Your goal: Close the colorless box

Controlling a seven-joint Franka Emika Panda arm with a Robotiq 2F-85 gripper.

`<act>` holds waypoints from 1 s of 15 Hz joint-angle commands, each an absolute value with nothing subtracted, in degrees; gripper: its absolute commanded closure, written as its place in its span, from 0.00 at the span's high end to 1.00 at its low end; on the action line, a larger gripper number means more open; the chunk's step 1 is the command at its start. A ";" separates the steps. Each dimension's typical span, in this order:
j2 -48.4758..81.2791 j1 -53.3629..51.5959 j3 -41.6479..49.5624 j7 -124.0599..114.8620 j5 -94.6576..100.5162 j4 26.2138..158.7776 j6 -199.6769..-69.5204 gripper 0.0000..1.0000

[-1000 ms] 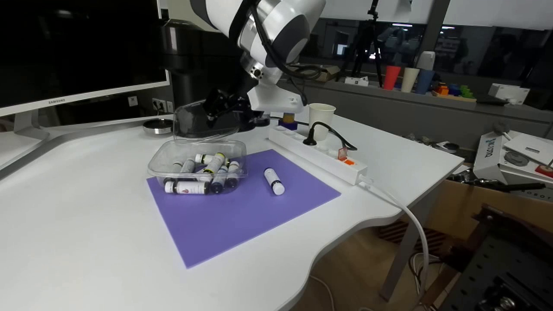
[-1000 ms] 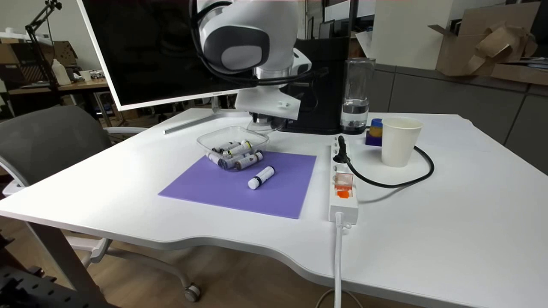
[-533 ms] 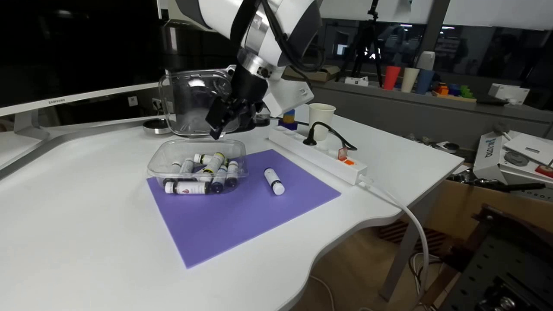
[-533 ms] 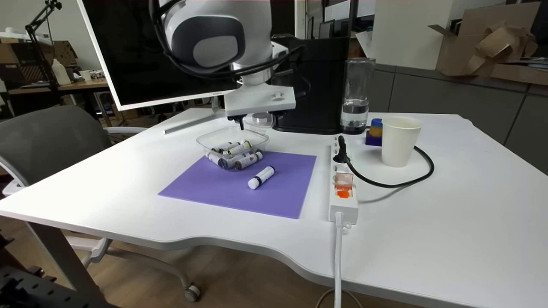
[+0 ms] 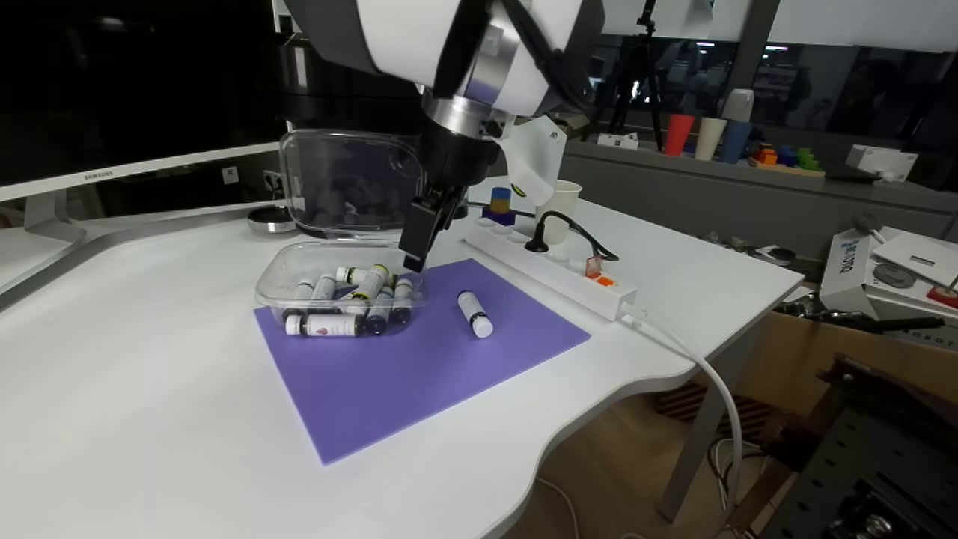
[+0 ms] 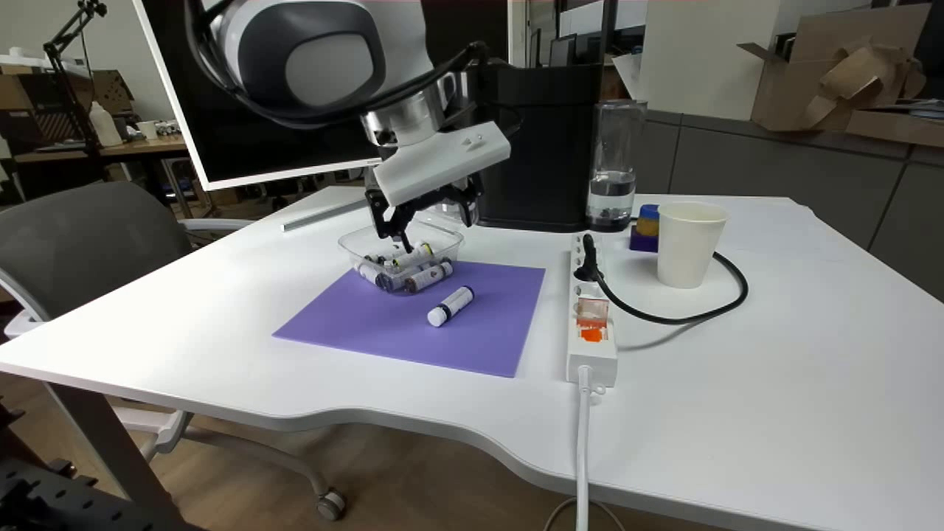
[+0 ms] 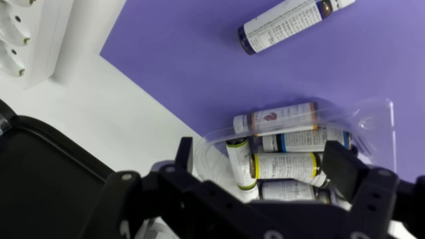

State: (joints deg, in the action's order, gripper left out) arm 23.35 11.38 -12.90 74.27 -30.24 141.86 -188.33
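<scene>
A: What filled the upper left in an exterior view?

B: A monitor (image 5: pixel 135 90), its screen dark. Over at the upper right a red cup (image 5: pixel 678 135), a cream cup (image 5: pixel 710 139) and a blue cup (image 5: pixel 735 144) stood in a row.

A: And the middle?

B: A purple mat (image 5: pixel 419 389) lay on a white table (image 5: pixel 150 419), a single vial (image 5: pixel 473 311) resting on its side near the centre of the frame. To the right of the mat, in both exterior views, ran a white power strip (image 5: pixel 550 271) with a black plug (image 5: pixel 536 244) in it.

A: Where did the grey chair (image 6: pixel 88 251) stand?

B: At the left edge, in an exterior view. A paper cup (image 6: pixel 686 251) stood right of centre there, and a clear vessel (image 6: pixel 613 147) — part-filled with liquid (image 6: pixel 611 190) — just beside a tall black appliance (image 6: pixel 553 147).
</scene>
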 commanded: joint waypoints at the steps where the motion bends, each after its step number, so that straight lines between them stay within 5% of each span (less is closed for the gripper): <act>1: 19.06 -3.54 1.96 75.23 -23.63 145.39 -185.61 1.00; 7: 21.02 -19.43 19.46 69.77 -26.92 141.38 -182.12 1.00; 15: 23.06 -8.96 18.00 61.70 -31.96 125.28 -157.07 1.00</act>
State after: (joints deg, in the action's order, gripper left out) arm 21.51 -12.65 19.32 63.50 -28.17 132.03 -165.32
